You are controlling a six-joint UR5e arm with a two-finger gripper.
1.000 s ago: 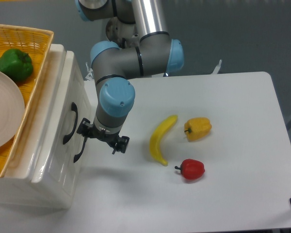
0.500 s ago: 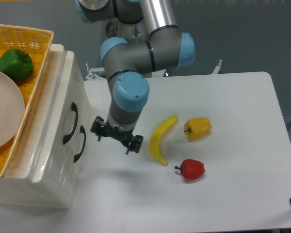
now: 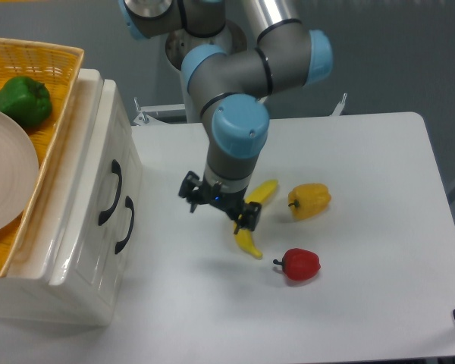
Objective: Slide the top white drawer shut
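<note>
Since the top white drawer (image 3: 105, 171) sat flush with the face of the white cabinet, its black curved handle (image 3: 111, 192) level with that of the lower drawer (image 3: 124, 224) just beneath and to the right, the closing looked done or very nearly so; no gap showed along its edges from this angle. It occupied the upper part of the cabinet front, at the left side of the table (image 3: 364, 152), facing right toward the open tabletop.

On top of the cabinet, above the drawer, rested a yellow wicker basket (image 3: 57, 57) holding a green pepper (image 3: 23, 101) and a white plate (image 3: 4, 178), kept off the working surface and out of the arm's path.

To the right of the drawer, well apart from its front, hung the gripper (image 3: 218, 204), with nothing between its fingers. The fingers were spread wide open, showing as small dark shapes set well apart. Its wrist pointed downward over the table, a pose suited to a tool with no contact to make.

Farther right of the drawer, just past the gripper, lay a banana (image 3: 254, 220), partly hidden by the fingers. Beyond it sat a yellow pepper (image 3: 310, 201), and below that a red pepper (image 3: 299, 264), all loose on the tabletop and playing no part in the job.
</note>
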